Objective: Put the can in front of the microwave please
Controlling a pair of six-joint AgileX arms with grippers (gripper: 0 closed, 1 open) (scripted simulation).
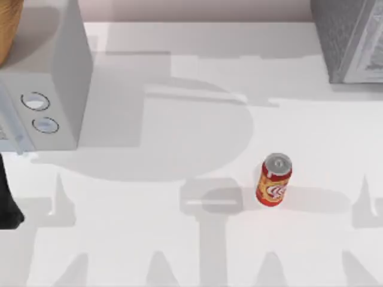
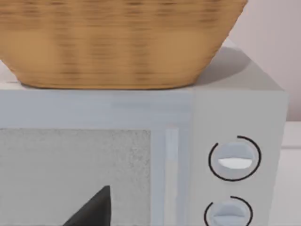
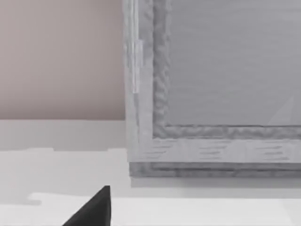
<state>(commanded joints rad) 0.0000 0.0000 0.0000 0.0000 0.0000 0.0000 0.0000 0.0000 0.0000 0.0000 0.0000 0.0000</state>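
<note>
The can (image 1: 274,180) stands upright on the white table, right of the middle, red with gold bands and a silver top. The microwave (image 1: 54,72) sits at the table's far left, its two pale blue dials (image 1: 39,112) facing the near side. The left wrist view looks straight at the microwave's front (image 2: 141,155) and dials (image 2: 234,157). A dark part of my left gripper (image 2: 94,209) shows low in that view, and my left arm (image 1: 7,200) is at the left edge. A dark part of my right gripper (image 3: 94,209) shows facing the speckled box.
A woven basket (image 2: 117,42) rests on top of the microwave. A darker speckled grey box (image 1: 353,39) stands at the back right corner. Bare white tabletop (image 1: 179,149) stretches between the microwave and the can.
</note>
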